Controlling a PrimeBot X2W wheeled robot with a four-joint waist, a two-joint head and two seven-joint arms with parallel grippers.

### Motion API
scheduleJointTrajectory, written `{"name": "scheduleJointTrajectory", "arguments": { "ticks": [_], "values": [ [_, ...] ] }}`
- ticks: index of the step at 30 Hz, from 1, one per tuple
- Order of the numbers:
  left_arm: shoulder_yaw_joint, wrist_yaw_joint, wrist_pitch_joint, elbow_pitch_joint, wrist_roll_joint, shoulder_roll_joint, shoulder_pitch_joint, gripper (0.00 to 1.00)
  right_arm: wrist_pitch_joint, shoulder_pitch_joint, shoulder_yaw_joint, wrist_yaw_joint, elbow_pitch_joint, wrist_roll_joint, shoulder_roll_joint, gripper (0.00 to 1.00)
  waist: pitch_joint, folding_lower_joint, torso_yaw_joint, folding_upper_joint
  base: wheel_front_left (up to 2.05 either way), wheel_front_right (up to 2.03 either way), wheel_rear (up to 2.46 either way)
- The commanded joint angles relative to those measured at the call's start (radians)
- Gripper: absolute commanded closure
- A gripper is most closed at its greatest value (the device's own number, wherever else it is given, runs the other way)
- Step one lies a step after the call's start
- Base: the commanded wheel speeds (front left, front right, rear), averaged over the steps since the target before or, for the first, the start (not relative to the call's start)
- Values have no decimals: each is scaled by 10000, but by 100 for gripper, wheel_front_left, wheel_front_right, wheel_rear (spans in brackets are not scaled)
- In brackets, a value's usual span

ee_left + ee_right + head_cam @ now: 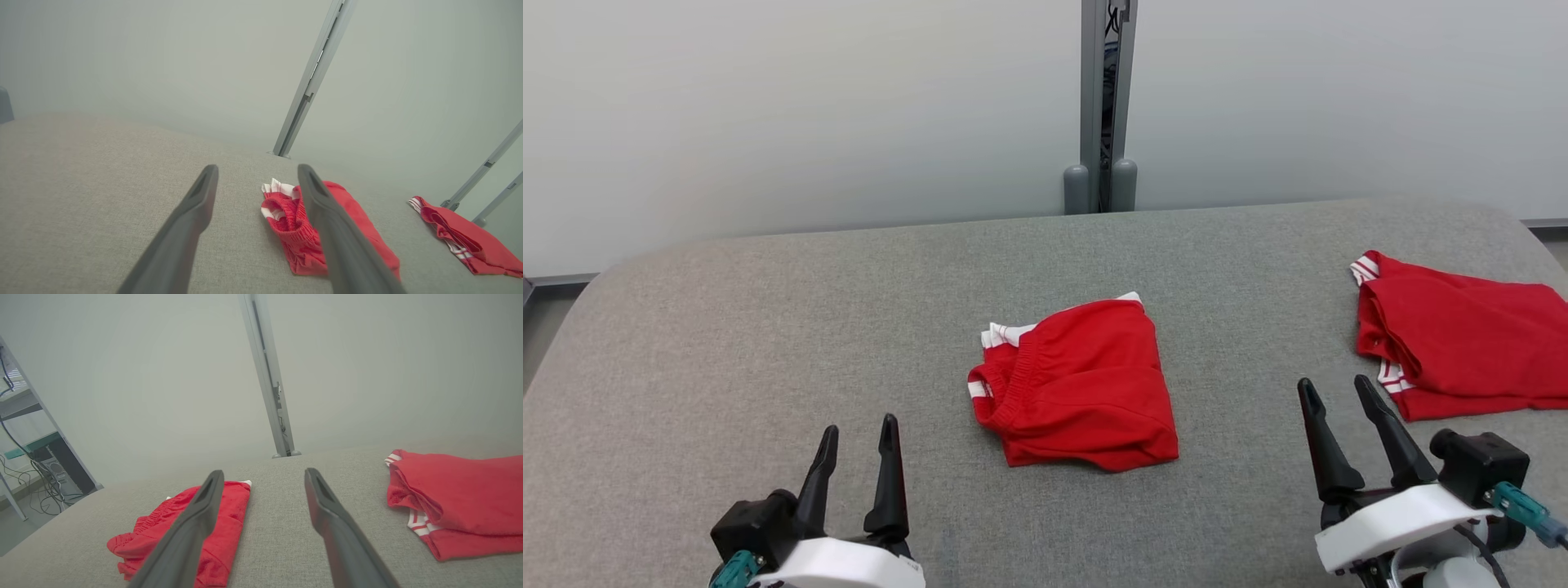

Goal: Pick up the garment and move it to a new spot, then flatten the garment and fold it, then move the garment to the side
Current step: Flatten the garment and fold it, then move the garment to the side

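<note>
Scene as you have it from the head view:

- Pale grey wall [768, 106] runs across the whole background.
- Grey fabric-covered desk [727, 327] with rounded far corners lies below the wall and carries both garments.
- Grey metal post [1106, 98] stands upright at mid-wall, just behind the desk's far edge.
- The second red garment [1462, 343], with white-striped trim, lies loosely folded near the desk's right edge. The frame edge cuts part of it off.
- The red shorts [1086, 392] have an elastic waistband and white-striped trim. They lie folded into a rough square at mid-desk, flat on the fabric. The waistband is toward your robot's left, and white trim shows at the far-left corner. They lie well apart from the second red garment.
- Right gripper [1334, 382] is at the lower right with its two dark fingers spread wide and nothing between them. The fingertips are near the striped hem of the second red garment but apart from it. In the right wrist view bare desk shows between the fingers, with the red shorts to their left.
- Left gripper [860, 425] is at the lower left, also spread wide and empty. It sits to the near left of the red shorts, clear of them.
- Neither gripper touches the desk.
</note>
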Motion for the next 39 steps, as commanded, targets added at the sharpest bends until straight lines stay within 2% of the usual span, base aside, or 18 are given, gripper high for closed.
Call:
{"name": "scheduleJointTrajectory", "arguments": {
  "ticks": [1,7,14,29,39],
  "values": [
    [61,-81,-40,21,-45,34,158,0,-45,132,-75,16,-126,-46,-49,0,-57,0,-1,0,0,0,0],
    [318,-145,-40,80,-100,41,372,0,-45,725,-119,16,-662,-487,-144,0,-224,0,52,0,0,0,0],
    [533,-153,-40,-208,1183,37,703,0,-45,1234,-202,16,-937,-937,9,0,-369,0,172,0,0,0,0],
    [614,48,-40,-419,2600,37,1025,0,-46,1464,-150,16,-971,-1147,91,0,-470,0,297,0,0,0,0],
    [659,159,-40,-506,2814,37,1163,0,-46,1379,-45,16,-845,-1157,134,0,-404,0,304,0,0,0,0]
  ]
}}
